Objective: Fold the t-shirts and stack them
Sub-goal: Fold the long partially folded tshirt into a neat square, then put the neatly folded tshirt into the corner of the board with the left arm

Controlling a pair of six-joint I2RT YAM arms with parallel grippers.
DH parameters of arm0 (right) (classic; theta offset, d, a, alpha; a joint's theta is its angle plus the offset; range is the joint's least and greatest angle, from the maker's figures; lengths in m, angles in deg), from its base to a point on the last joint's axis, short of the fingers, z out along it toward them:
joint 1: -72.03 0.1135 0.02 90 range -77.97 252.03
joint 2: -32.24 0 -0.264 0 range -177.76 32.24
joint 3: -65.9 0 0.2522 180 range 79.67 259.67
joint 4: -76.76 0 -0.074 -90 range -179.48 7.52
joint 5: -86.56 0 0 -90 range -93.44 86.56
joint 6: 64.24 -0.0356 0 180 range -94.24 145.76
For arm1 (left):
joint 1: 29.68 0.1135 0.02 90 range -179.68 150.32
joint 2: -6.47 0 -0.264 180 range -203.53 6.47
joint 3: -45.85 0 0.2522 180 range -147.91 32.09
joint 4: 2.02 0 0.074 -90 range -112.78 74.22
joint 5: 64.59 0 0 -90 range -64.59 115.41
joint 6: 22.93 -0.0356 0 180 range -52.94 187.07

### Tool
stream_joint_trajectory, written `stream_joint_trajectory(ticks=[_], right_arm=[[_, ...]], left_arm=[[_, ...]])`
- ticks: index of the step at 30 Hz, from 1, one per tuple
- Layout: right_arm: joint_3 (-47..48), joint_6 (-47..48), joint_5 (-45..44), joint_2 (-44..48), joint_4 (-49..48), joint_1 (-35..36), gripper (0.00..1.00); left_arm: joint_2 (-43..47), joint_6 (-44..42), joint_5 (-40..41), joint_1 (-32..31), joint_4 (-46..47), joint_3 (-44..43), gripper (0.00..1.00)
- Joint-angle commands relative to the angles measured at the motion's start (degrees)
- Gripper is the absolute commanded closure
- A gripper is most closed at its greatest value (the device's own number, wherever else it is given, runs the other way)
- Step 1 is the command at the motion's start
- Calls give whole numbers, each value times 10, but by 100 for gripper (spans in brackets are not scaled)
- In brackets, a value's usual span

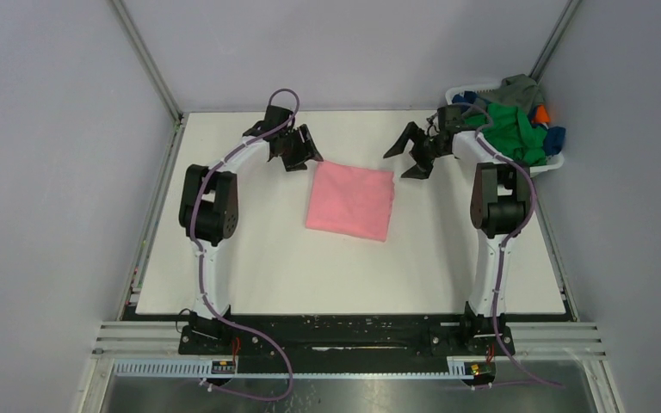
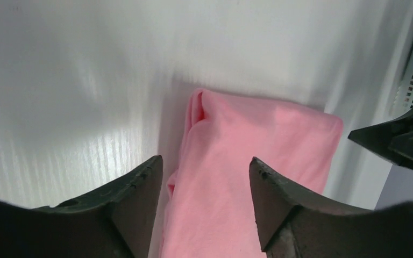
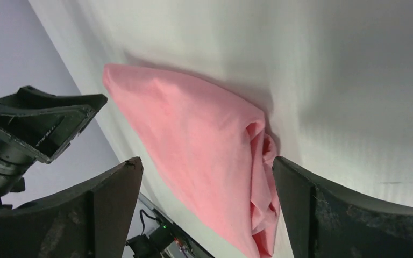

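Pink t-shirt: one, centre. Basket: one, at 2 o'clock, holding four more: green t-shirt, grey t-shirt, blue t-shirt, orange t-shirt. Arms: two, left arm, right arm.

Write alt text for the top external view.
A folded salmon pink t-shirt lies flat on the white table, the open left gripper and open right gripper near its far corners. A white basket at far right holds crumpled green, grey, blue and orange shirts.
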Motion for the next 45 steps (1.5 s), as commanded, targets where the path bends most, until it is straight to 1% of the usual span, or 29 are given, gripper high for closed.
stream_joint_trajectory(ticks=[1,5,7,8,11,14,16,19,22,25,27,30,34,35,36,41,43,45], right_arm=[[14,11,-40,27,23,-3,1],[-62,31,-65,94,13,-4,1],[-100,32,-58,122,-3,-3,1],[-117,32,-54,133,-11,-3,0],[-149,39,-51,167,-15,-4,0],[-171,43,-53,199,-17,-4,0],[-180,48,-58,221,-17,-4,1],[-184,62,-83,249,-9,-4,1],[-182,70,-101,262,2,-5,1],[-177,78,-112,269,9,-6,0],[-173,84,-121,271,15,-6,1],[-168,95,-139,277,25,-6,1],[-164,112,-177,285,36,-7,1],[-161,115,-187,285,39,-7,0],[-159,116,-192,286,41,-7,0],[-132,119,-204,279,55,-7,0],[-126,119,-211,278,55,-7,1],[-122,122,-219,280,57,-7,1]], left_arm=[[39,-25,-11,4,-18,16,38],[55,-42,-32,-4,-18,91,39],[45,-48,-41,-14,-20,105,43],[38,-50,-39,-24,-25,105,47],[4,-58,-11,-45,-58,78,65],[-26,-57,3,-50,-95,41,99],[-21,-56,50,-50,-109,31,100],[-5,-75,163,-40,-166,-9,100],[16,-105,227,-5,-175,-19,100],[18,-153,281,32,-169,-34,100],[4,-188,295,59,-169,-62,100],[-33,-211,325,103,-184,-123,100],[-101,-207,379,149,-225,-233,100],[-117,-203,387,153,-231,-260,100],[-130,-196,388,174,-233,-283,100],[-182,-179,375,234,-198,-362,100],[-192,-169,388,246,-180,-374,100],[-192,-170,375,247,-154,-371,100]])
